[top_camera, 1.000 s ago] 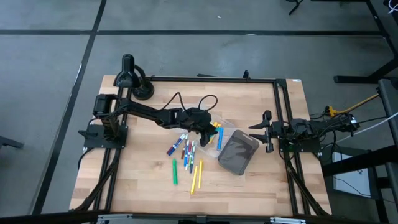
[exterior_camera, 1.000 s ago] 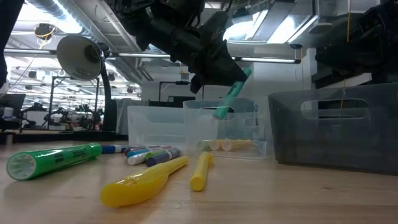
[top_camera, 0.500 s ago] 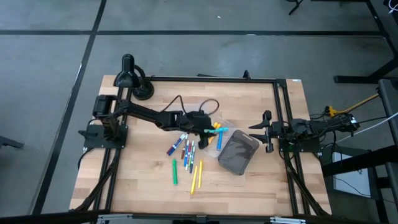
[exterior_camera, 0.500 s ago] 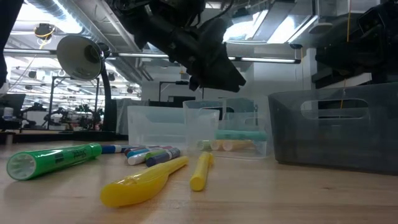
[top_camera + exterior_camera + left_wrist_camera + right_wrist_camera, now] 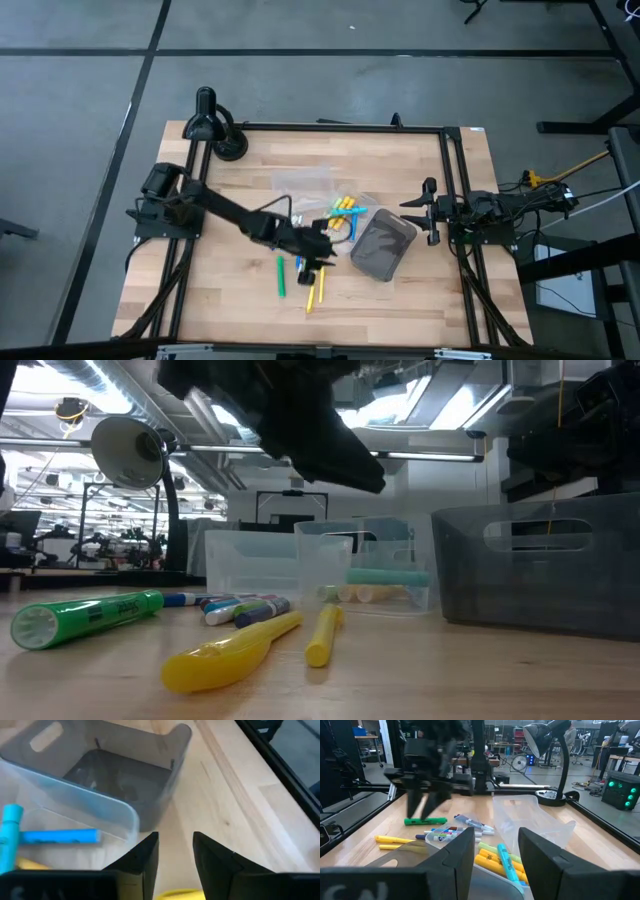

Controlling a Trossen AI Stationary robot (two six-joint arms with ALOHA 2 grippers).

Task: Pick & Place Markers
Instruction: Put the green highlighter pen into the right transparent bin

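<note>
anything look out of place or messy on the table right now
Nothing damaged or spilled. Loose markers lie scattered on the wood beside the clear tray, pointing different ways, while several are already inside it. The grey bin sits askew to the table edges.

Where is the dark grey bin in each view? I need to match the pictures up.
High view: dark grey bin right of centre, beside the clear tray.
Low view: bin at the right edge.
Left wrist view: bin across the top, behind the tray.
Right wrist view: not identifiable.
Shared landmark: the clear tray holding markers.
</note>
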